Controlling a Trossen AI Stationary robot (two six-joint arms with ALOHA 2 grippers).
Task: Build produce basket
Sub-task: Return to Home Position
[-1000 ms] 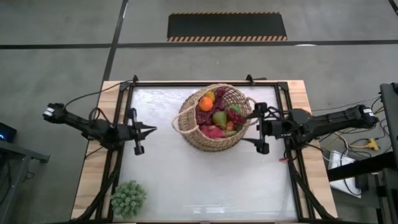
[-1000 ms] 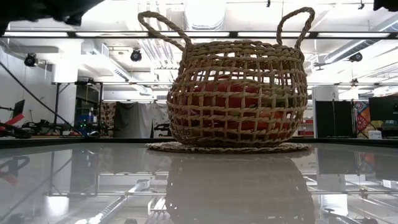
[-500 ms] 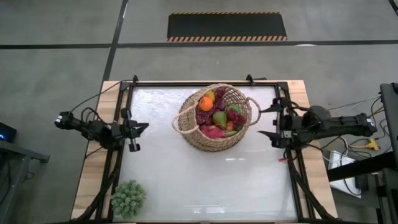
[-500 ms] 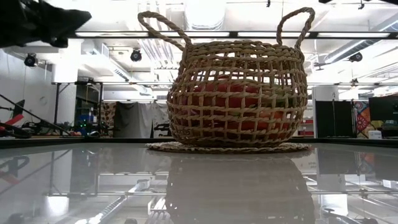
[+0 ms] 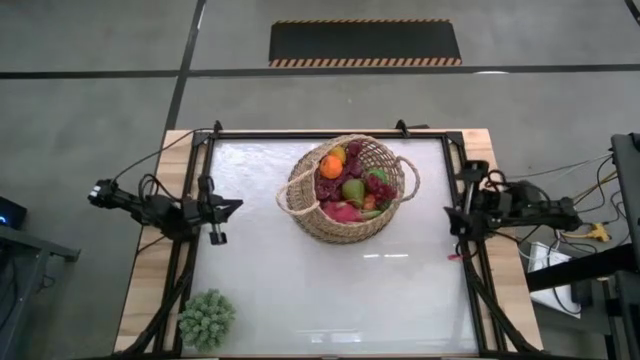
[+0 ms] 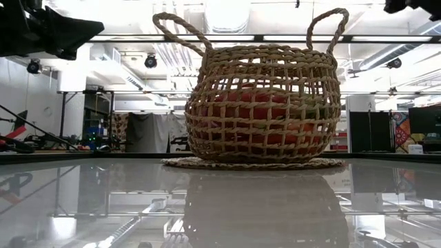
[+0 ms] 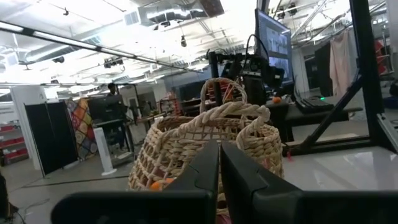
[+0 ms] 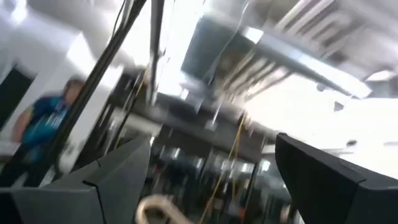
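Where the basket stands: the basket (image 5: pixel 308 222) sits upright on the far half of the white table (image 5: pixel 330 290), slightly right of centre. It lies between the two arms and touches neither.
Basket form: round tan wicker in an open weave, with one loop handle on each side. In the low view the basket (image 6: pixel 265 103) shows both handles rising above its rim.
Contents: the produce (image 5: pixel 350 185) is piled inside, well below the rim.
Far side of the pile: an orange (image 5: pixel 331 167) with a small yellow piece (image 5: pixel 341 154) just beside it.
Middle of the pile: purple grapes (image 5: pixel 326 186) and a green pear (image 5: pixel 353 190).
Near side of the pile: a red piece (image 5: pixel 345 211).
Through the weave: in the low view, red and orange shapes show in the basket's lower half.
Left gripper (image 5: pixel 236 206): at the table's left edge, pointed at the basket and well apart from it. In the left wrist view the left gripper (image 7: pixel 219 146) has its fingers nearly together, holding nothing, and the basket (image 7: pixel 186 143) shows beyond them.
Right gripper (image 5: pixel 456 195): at the table's right rail, well apart from the basket. In its wrist view the right gripper (image 8: pixel 211 143) has its fingers spread wide with nothing between them.
Also on the table: a green spiky ball (image 5: pixel 207 318) at the near left corner.
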